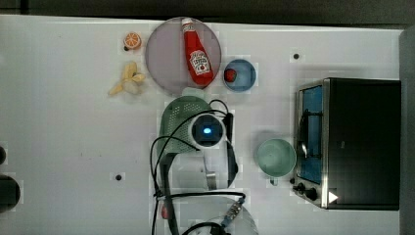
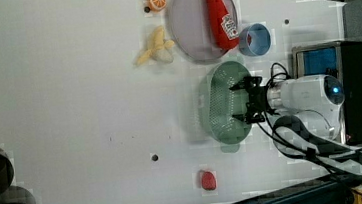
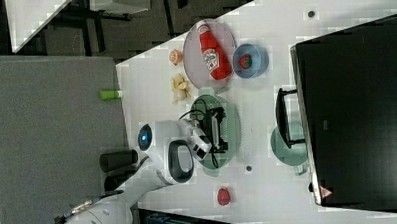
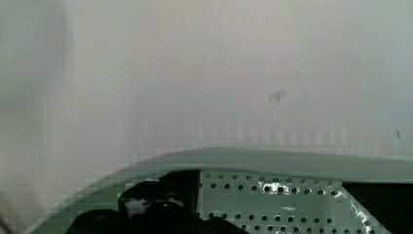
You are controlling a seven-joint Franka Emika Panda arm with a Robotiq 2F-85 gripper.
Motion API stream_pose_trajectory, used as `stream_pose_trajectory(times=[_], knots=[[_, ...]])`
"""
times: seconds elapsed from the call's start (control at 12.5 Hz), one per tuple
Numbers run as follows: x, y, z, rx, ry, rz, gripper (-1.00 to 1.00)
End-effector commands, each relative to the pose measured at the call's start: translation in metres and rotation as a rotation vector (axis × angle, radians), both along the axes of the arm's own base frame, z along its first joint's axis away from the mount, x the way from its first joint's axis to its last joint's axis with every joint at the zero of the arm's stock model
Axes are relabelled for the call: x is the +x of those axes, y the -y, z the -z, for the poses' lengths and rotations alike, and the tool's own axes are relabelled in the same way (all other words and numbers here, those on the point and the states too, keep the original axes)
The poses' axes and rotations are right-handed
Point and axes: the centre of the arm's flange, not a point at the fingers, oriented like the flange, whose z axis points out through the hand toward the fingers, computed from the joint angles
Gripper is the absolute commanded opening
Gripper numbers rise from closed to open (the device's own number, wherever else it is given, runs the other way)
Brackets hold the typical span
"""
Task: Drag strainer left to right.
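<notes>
Strainer (image 2: 222, 103): pale mint green, dotted with small holes. Cup (image 1: 275, 156): mint green. Ketchup bottle (image 1: 197, 54): red. Bowl (image 1: 241, 76): blue. Surface (image 1: 73, 137): white.

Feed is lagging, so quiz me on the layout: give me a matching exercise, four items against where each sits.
Items:
1. ketchup bottle
2. strawberry
3. strainer
4. cup

Places:
A. in the blue bowl
B. under the open claw
C. on the grey plate
D. beside the toaster oven

Pairs: 1-C, 2-A, 3-B, 4-D
</notes>
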Motion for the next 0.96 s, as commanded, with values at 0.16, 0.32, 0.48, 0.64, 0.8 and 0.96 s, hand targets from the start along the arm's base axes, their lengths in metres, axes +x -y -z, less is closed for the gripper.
stream_pose_trajectory(times=[0.16, 0.32, 0.48, 0.64, 0.8, 0.96], knots=[[0.003, 0.055, -0.013, -0.034, 0.019, -0.101, 1.0], [0.003, 0.078, -0.014, -0.048, 0.029, -0.081, 1.0], [0.0, 0.094, -0.014, -0.058, 0.026, -0.056, 1.0], [-0.001, 0.104, -0.014, -0.063, 0.026, -0.041, 1.0], [0.0, 0.106, -0.016, -0.064, 0.028, -0.074, 1.0], [0.008, 0.099, -0.024, -0.062, 0.046, -0.148, 1.0]])
